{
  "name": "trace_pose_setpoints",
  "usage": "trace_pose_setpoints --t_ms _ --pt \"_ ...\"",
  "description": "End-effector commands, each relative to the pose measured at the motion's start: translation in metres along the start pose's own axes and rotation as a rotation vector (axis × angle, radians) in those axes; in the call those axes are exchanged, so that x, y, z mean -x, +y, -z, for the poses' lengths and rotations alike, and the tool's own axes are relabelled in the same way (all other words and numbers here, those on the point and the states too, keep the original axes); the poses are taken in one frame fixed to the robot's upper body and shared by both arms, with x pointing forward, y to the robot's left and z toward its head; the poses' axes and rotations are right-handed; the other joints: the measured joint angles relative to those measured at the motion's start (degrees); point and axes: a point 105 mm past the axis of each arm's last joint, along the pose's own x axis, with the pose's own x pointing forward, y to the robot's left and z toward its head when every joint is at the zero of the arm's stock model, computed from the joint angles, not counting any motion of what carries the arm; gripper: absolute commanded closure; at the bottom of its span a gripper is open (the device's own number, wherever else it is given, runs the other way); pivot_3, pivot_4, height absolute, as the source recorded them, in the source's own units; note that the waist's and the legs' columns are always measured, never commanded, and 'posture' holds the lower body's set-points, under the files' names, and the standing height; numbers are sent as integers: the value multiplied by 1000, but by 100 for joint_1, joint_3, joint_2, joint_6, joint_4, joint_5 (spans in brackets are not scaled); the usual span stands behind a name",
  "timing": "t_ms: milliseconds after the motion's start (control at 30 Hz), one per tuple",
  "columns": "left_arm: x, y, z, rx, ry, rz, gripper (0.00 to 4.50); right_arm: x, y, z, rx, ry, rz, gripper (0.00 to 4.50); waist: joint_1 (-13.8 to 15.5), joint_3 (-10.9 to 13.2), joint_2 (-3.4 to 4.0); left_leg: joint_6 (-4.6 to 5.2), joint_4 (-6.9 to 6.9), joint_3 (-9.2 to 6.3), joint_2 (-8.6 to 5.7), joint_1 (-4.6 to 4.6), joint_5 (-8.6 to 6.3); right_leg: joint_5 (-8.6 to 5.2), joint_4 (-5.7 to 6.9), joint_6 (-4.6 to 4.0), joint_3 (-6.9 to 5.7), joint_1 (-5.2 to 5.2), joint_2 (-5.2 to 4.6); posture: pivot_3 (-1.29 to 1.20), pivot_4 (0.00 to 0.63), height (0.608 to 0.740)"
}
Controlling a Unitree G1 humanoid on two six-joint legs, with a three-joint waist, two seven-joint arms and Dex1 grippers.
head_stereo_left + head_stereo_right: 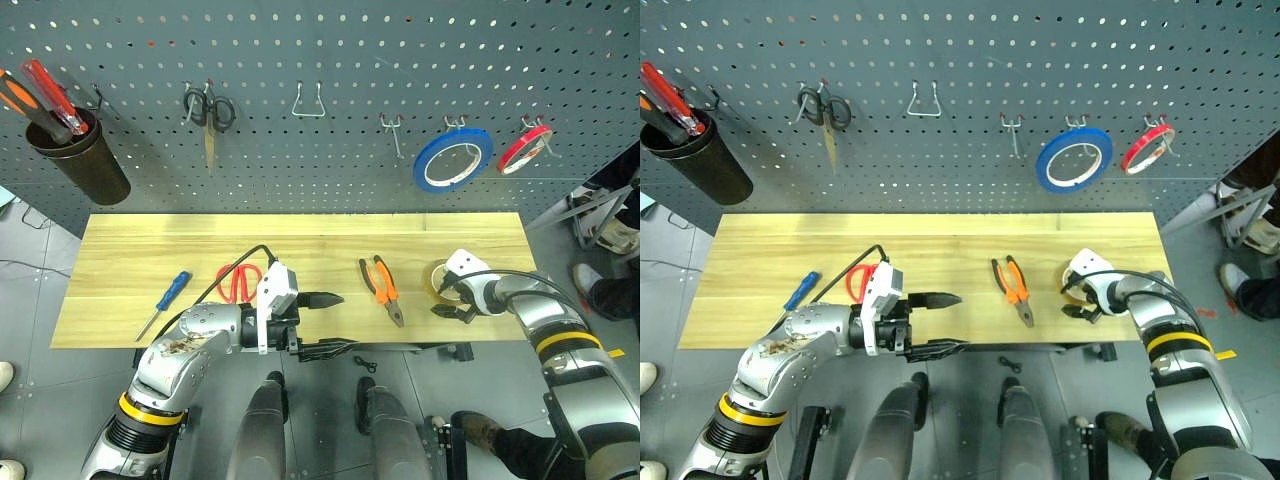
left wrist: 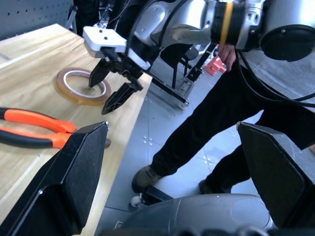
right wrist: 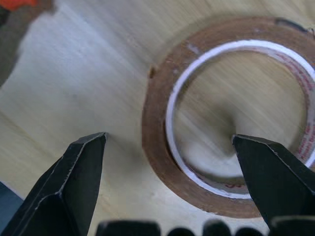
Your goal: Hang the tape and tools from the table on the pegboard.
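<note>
right gripper (image 1: 452, 304): your jaws stand wide apart, nothing between them yet; it hangs low over the near right end of the table, one finger (image 3: 275, 174) over the hole of the tape, the other outside the ring.
tape (image 3: 231, 113): tan roll, white inner core, lying flat on the planks near the right front edge. Small red print on the core edge, too blurred to read.
left gripper (image 1: 325, 322): wide open, empty, pointing sideways toward the right along the table's front edge.
pliers (image 1: 382, 288): orange-and-black handles, flat on the table between your two grippers, jaws toward the front edge.
scissors (image 1: 238, 281): red handles, on the table just behind your left wrist, blades hidden by the arm.
screwdriver (image 1: 165, 303): blue handle, lying slantwise at the left front of the table, well apart from both grippers.
table (image 1: 130, 250): light wood planks, all four task items on it.
pegboard (image 1: 350, 60): dark grey, behind the table; empty hooks in the middle.
blue tape roll (image 1: 452, 159): hung on a hook at the right.
red tape roll (image 1: 525, 147): hung just right of the blue one.
black scissors (image 1: 209, 115): hung left of centre.
black cup (image 1: 82, 158): far left on the board, red and orange screwdrivers in it.
writing: no brand or label you can read anywhere.
person (image 2: 216, 132): dark trousers and a shoe beside the table's right end.
</note>
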Motion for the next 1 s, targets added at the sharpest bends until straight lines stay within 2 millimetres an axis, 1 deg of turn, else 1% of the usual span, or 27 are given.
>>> trace_pose_setpoints --t_ms 33,133,267,300,333,367,500,533,600,667,733,767,800,900,967,1000 --pt "-2 -7 -8 -22 -37 17 0 -6 3 10 -7 29 -4 849 -13 3 -3 0 1 0 0 0 0 -1 0 -2 2 0 0 144 433 737" --pt "-3 -7 -8 -20 -38 18 0 -9 4 10 6 34 -10 1841 -22 7 -11 0 5 0 -1 1 0 -3 1 -5 10 3 3 145 434 737" --pt "-4 -8 -8 -19 -39 21 0 -13 8 10 29 30 -25 3289 -23 14 -24 0 6 0 -1 6 0 -3 2 -5 11 8 5 153 430 737" --pt "-4 -8 -8 -19 -41 20 0 -13 9 10 36 28 -27 3553 -23 14 -24 0 7 -1 -1 9 0 -3 2 -5 12 11 6 156 424 737" --pt "-5 -7 -9 -18 -44 18 0 -13 9 10 41 25 -27 3941 -21 14 -24 0 7 -1 -1 9 0 -7 2 -12 14 11 6 156 424 737" --pt "-5 -6 -9 -19 -45 15 0 -13 11 10 52 21 -32 4233 -19 14 -25 -1 8 -1 -1 9 1 -12 2 -20 14 12 6 156 419 737" --pt "-3 -3 -11 -13 -57 -4 0 -8 13 4 57 -15 -46 4249 -19 13 -26 -2 11 -1 -1 9 1 -11 4 -18 16 13 7 160 401 737" --pt "-2 -3 -12 -9 -64 -10 0 -4 12 0 79 -33 -35 4249 -18 13 -26 -2 10 -1 -1 9 1 -9 4 -15 16 13 7 161 383 737" --pt "-1 -1 -16 8 -84 -27 0 8 11 -12 155 -89 13 4249 -10 10 -23 -2 6 -2 -1 9 1 6 4 10 15 12 9 155 369 737" --pt "4 1 -23 41 -114 -43 0 29 21 -30 247 -178 52 4249 15 9 -21 -2 -2 -6 -2 -1 1 3 5 13 14 2 9 147 353 737" --pt "10 3 -33 87 -147 -58 0 52 35 -52 321 -287 107 4249 22 7 -11 -3 -2 -8 -4 -13 1 1 5 17 13 -8 10 142 347 737" --pt "12 3 -35 102 -155 -62 0 58 40 -57 337 -313 128 4249 -7 5 -9 -4 -2 -10 -5 -21 2 0 6 18 13 -14 9 137 340 737" --pt "18 4 -43 134 -186 -76 0 73 48 -73 390 -395 194 4249 -24 4 -8 -5 1 -10 -4 -19 1 -1 6 22 14 -13 9 129 326 737" --pt "37 8 -69 205 -289 -118 0 115 77 -117 565 -630 353 4249 -36 -2 -5 -25 4 -11 -3 -16 11 4 8 29 14 -13 9 126 313 737" --pt "46 9 -85 229 -347 -131 0 128 89 -136 631 -728 415 4249 -35 -6 -6 -46 2 -13 -2 -14 23 10 9 36 12 -13 9 130 305 737" --pt "49 10 -91 237 -369 -136 0 131 91 -144 653 -757 442 4249 -30 -7 -8 -61 1 -14 -2 -14 32 15 7 39 12 -12 9 134 300 737"
